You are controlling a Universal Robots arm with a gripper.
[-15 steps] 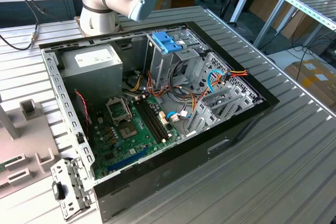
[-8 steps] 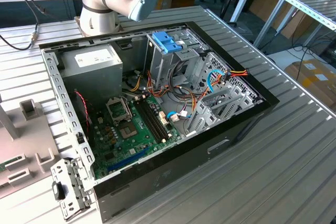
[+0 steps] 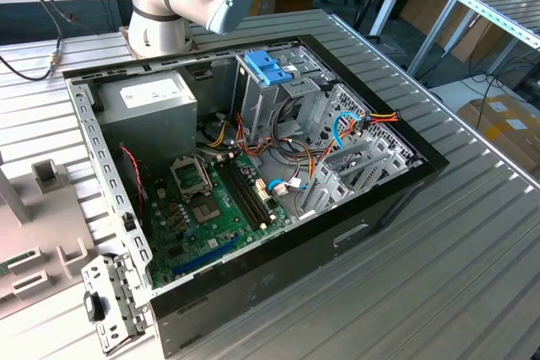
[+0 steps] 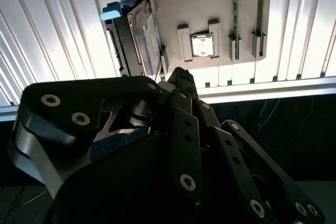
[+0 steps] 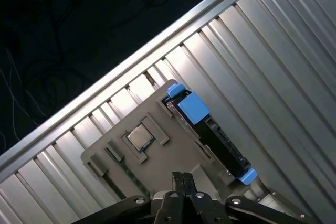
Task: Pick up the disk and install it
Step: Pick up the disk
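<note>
We find the tool (image 5: 182, 179), tips together and empty, poised over the grey holder (image 5: 168, 153) on the counter (image 5: 273, 51), where the disk (image 5: 220, 142) stands on edge, likely to keep its faces graspable.

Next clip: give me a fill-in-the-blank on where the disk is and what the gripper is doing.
1. In the first wrist view the disk stands on edge in a grey holder, with ____ clips at its ends.
2. The gripper hovers by that holder, its fingers shut on ____.
3. In the exterior view the computer case lies with its side panel ____.
Missing words: blue; nothing; off.
</note>
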